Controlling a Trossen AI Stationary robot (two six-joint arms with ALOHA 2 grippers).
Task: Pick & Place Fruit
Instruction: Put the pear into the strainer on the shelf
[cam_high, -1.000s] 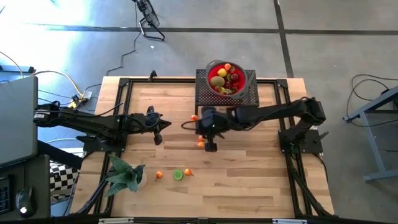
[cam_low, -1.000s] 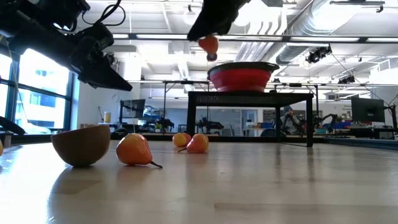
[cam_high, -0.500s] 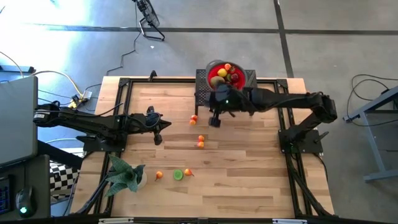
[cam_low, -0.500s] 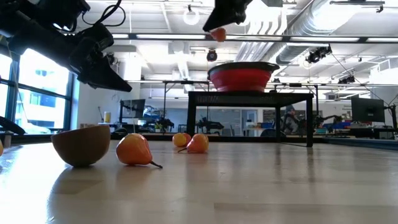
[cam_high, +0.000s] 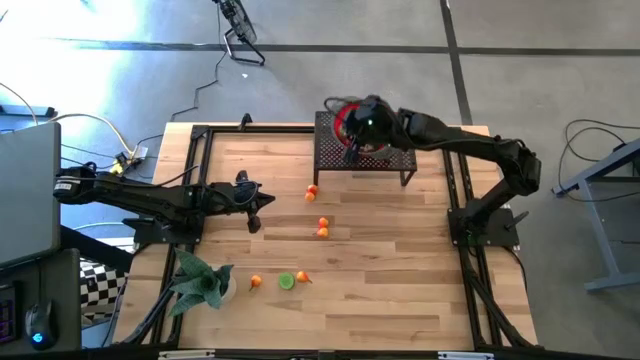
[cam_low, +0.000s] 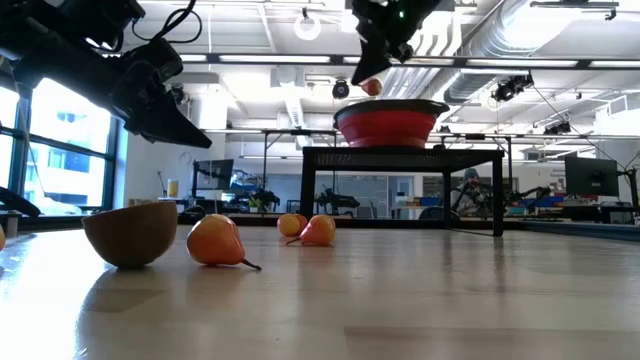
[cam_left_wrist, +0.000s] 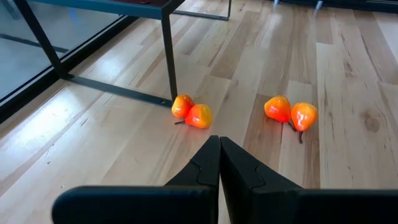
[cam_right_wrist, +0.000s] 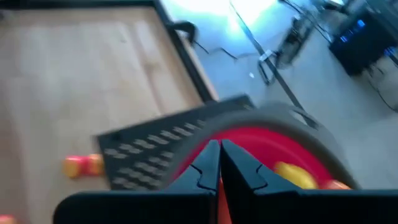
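My right gripper (cam_low: 368, 76) hangs over the near left rim of the red bowl (cam_low: 390, 122), shut on a small orange-red fruit (cam_low: 371, 87). The bowl (cam_high: 340, 118) holds more fruit (cam_right_wrist: 292, 174) and stands on a black mesh stand (cam_high: 365, 158) at the table's far edge. The high view shows that gripper (cam_high: 351, 148) above the stand. One pair of orange-red fruits (cam_high: 312, 190) and a second pair (cam_high: 322, 227) lie mid-table. My left gripper (cam_high: 255, 222) waits shut at the left, above the table, fingers (cam_left_wrist: 219, 149) pointing at the pairs. My right gripper pinches the small orange-red fruit (cam_low: 371, 88) at the free ends of its two fingers, which slant down from above. The fruit shows just under the fingertips in the low view, lifted clear above the bowl's rim. My own fingers hide it in the right wrist view.
Near the table's front lie an orange fruit (cam_high: 256, 282), a green half kiwi and an orange-red fruit (cam_high: 302, 277), beside a green leafy plant (cam_high: 200, 280). A brown rounded half (cam_low: 130, 232) and a pear-shaped fruit (cam_low: 215, 240) are closest in the low view.
My right gripper has carried the orange-red fruit from above the middle of the table up and toward the far edge, swinging round until it hangs over the red bowl. It has stayed shut on the fruit. The fruits on the table have not moved.
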